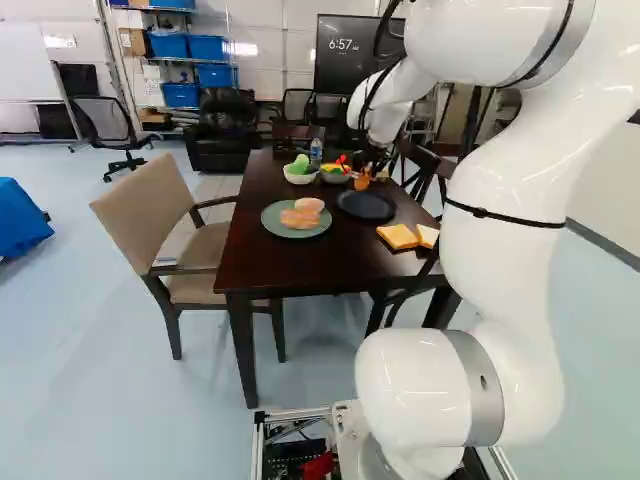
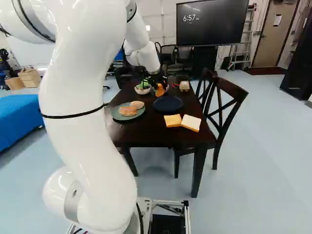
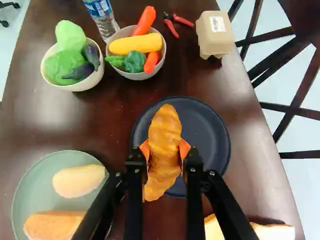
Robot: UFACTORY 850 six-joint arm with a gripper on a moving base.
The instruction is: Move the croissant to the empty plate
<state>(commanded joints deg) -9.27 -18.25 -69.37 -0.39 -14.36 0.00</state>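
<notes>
Left base view: arm [image 1: 505,250] reaches over the dark wooden table [image 1: 275,268]; gripper [image 1: 368,170] at the far side of the dark plate [image 1: 366,206], croissant [image 1: 362,183] at its tips. Green plate [image 1: 267,220] beside the dark one, carrying two bread pieces. Right base view: croissant appears just past the dark plate's far rim, near the bowls; two bread slices [image 2: 172,120] lie on the table's near part, chair with crossed back [image 2: 224,105] at the right. Wrist view: both orange pads [image 3: 184,149] press the croissant from two sides, a pinch near its middle. It lies across the line of sight to the dark plate, one end overhanging the rim; clearance cannot be read. Ahead: bowl of green vegetables [image 3: 48,79], bowl with corn and peppers [image 3: 138,76], water bottle [image 3: 103,21], red-handled pliers [image 3: 171,26], carton [image 3: 215,37].
</notes>
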